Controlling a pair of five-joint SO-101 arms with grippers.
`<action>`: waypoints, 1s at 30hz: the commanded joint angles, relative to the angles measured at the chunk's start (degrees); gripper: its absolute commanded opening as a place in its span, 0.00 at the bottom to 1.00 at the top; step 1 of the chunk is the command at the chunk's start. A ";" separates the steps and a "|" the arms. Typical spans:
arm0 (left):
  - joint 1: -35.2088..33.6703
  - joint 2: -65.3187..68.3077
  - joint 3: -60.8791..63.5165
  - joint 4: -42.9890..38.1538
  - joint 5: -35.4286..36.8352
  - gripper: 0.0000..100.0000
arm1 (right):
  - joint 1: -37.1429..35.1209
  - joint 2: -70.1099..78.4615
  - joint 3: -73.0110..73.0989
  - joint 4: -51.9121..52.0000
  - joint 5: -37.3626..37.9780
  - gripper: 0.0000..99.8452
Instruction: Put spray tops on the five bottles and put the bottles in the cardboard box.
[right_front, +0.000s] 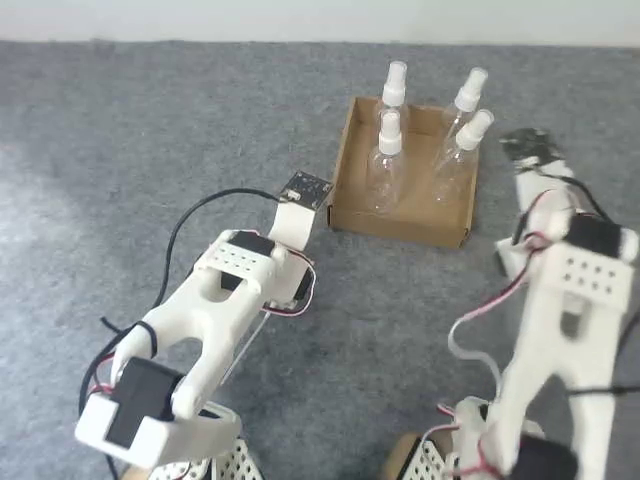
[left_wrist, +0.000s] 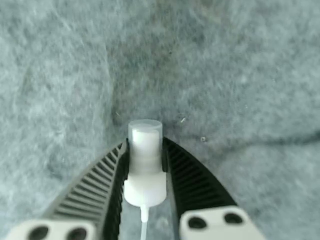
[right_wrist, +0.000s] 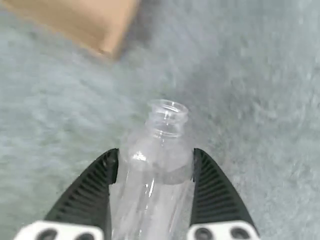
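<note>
A cardboard box (right_front: 344, 160) at the back middle holds several clear bottles with white spray tops, such as one bottle (right_front: 385, 160). In the left wrist view my left gripper (left_wrist: 145, 165) is shut on a white spray top (left_wrist: 145, 160) above the grey carpet. In the high view the left arm (right_front: 230, 300) sits left of the box. My right gripper (right_wrist: 155, 167) is shut on a clear bottle (right_wrist: 157, 165) whose neck is bare and open. The right arm (right_front: 565, 270) stands right of the box, and a corner of the box (right_wrist: 85, 22) lies beyond the bottle.
Grey carpet (right_front: 150, 150) covers the whole table, with free room at the left and in front of the box. Wires (right_front: 200, 215) loop beside the left arm. A pale wall runs along the far edge.
</note>
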 joint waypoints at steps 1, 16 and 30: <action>-0.44 -2.55 -4.18 1.85 -0.18 0.01 | -8.13 -11.38 -2.46 4.62 -4.92 0.01; -11.60 -28.66 -4.35 5.80 -0.09 0.01 | -32.92 -24.31 -0.44 9.45 -11.69 0.01; -22.07 -56.35 -17.19 10.64 3.87 0.01 | -44.88 -26.15 13.36 -13.85 -11.34 0.01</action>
